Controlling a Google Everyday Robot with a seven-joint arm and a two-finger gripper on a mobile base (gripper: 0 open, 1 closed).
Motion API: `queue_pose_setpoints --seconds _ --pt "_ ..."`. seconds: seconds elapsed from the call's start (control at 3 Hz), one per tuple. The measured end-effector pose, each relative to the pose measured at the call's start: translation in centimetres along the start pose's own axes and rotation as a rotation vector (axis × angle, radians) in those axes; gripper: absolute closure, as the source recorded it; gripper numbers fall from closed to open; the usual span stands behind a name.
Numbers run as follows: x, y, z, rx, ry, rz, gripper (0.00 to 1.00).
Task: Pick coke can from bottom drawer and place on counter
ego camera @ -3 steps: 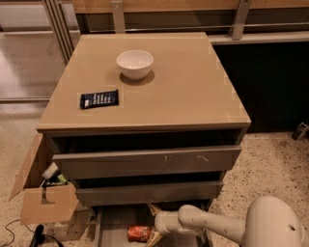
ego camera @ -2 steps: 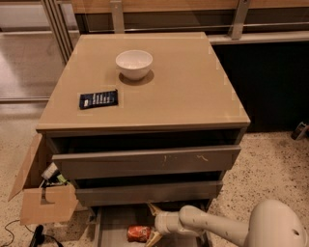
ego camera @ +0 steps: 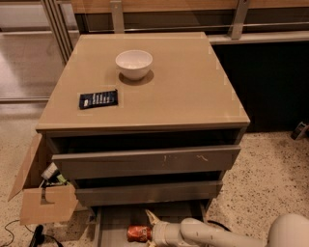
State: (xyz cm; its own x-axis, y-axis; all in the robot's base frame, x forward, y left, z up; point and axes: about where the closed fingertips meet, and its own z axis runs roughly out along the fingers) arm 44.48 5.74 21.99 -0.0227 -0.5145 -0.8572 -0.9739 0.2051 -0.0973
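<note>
Camera view: gripper (ego camera: 150, 229) low in the drawer (ego camera: 115, 226), jaws spread, not clamped, at right end of can (ego camera: 137, 234).

I take this for an office or lab building, not a home. The drawer cabinet (ego camera: 145, 161) with its matte bench (ego camera: 183, 91) top stands on a speckled terrazzo floor (ego camera: 270, 178). Behind the cabinet run a metal railing (ego camera: 270, 26) and wood panelling (ego camera: 169, 5). Beside it are glazed partition frames (ego camera: 53, 24), a cardboard box (ego camera: 46, 210) and loose cables (ego camera: 14, 234). My gripper (ego camera: 150, 230) is at the cabinet's foot, in the bottom drawer (ego camera: 116, 224), fingers spread.
</note>
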Motion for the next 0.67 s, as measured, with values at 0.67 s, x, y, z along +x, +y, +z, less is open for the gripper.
queue_pose_setpoints --seconds 0.67 --pt "-0.08 0.04 0.29 -0.025 0.074 -0.015 0.00"
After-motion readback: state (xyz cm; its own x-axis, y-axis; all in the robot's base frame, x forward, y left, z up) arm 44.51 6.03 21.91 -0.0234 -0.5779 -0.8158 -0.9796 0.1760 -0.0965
